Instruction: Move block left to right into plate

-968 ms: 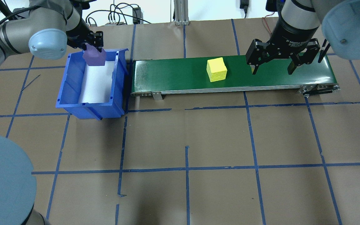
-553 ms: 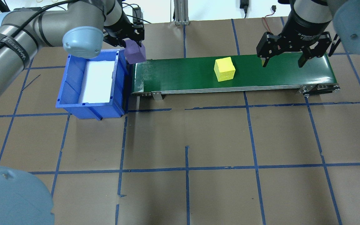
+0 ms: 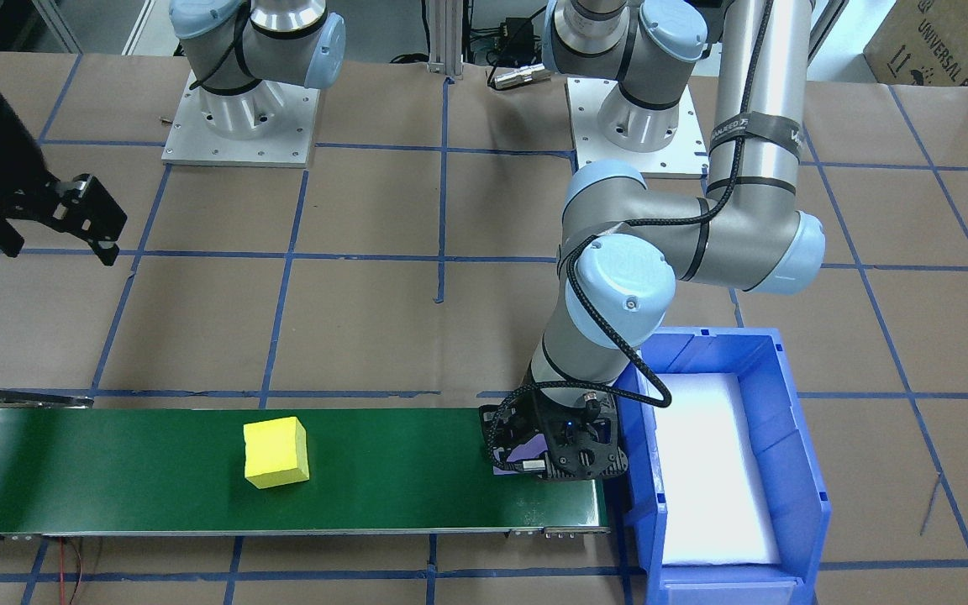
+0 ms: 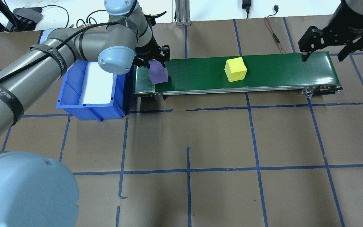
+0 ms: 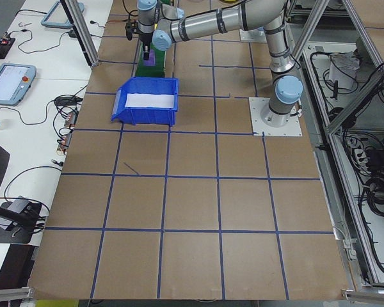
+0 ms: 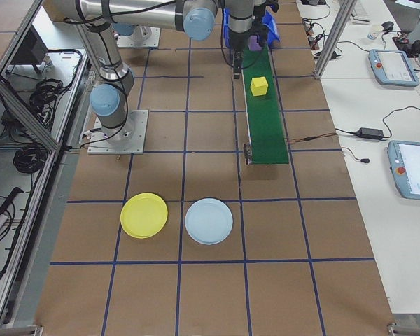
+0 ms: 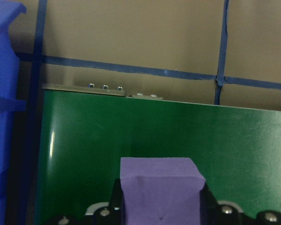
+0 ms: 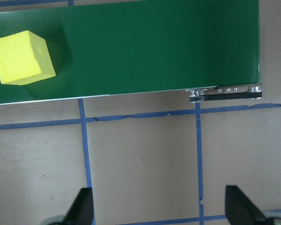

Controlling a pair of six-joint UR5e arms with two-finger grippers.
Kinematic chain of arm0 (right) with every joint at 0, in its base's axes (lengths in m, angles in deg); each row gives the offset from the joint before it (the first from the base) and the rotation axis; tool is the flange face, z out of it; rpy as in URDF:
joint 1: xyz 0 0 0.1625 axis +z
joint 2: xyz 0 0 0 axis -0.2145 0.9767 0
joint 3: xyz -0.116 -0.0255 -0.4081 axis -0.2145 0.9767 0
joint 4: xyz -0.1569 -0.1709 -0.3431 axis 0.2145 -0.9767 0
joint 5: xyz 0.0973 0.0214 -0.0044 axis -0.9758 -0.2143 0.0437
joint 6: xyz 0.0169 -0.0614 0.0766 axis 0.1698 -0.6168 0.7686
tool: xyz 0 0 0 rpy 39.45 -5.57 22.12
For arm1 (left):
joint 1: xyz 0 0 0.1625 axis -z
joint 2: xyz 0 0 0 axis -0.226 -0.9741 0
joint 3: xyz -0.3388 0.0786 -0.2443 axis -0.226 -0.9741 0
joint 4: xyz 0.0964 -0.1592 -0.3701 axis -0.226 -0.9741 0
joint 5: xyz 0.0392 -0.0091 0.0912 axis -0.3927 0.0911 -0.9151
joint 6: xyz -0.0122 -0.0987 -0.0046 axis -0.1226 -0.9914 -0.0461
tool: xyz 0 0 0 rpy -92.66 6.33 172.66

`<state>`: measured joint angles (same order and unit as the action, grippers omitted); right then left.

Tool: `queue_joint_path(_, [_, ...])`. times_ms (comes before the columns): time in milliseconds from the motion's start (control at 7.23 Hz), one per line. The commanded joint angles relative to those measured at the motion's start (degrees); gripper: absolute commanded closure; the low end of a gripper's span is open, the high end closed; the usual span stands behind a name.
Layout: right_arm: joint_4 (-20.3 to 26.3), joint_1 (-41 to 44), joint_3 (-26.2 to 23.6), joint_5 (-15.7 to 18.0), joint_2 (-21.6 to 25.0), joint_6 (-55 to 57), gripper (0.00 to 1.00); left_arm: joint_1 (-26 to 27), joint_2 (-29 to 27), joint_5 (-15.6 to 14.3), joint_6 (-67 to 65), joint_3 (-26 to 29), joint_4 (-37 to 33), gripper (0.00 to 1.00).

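Note:
My left gripper (image 4: 158, 67) is shut on a purple block (image 4: 158, 73) low over the left end of the green conveyor belt (image 4: 279, 72). The left wrist view shows the purple block (image 7: 160, 187) clamped between the fingers with the belt beneath it. Whether it touches the belt I cannot tell. A yellow block (image 4: 235, 69) lies on the belt right of its middle. My right gripper (image 4: 323, 57) hangs open and empty high up near the belt's right end. A yellow plate (image 6: 144, 215) and a light blue plate (image 6: 209, 221) lie on the table in the exterior right view.
A blue bin (image 4: 74, 94) with a white liner stands directly left of the belt, close beside my left wrist. Blue tape lines grid the brown table. Cables lie along the far edge.
My left gripper carried the purple block from the bin's far rim rightward and down onto the belt's left end. The yellow block travelled right along the belt. The right gripper drew off to the right.

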<state>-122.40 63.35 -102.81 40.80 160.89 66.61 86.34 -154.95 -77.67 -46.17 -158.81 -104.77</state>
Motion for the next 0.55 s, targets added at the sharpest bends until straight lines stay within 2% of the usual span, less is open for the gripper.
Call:
queue_joint_path(0, [-3.6,-3.5,-0.1,-0.3,-3.7,-4.0,0.00,0.2,-0.1,-0.1,-0.1,-1.0,0.3,0.01])
queue_joint_path(415, [-7.6,-8.2,1.0,-6.1,-9.6,-11.7,0.00,0.2,2.3,-0.2,-0.1,-0.1,0.3,0.00])
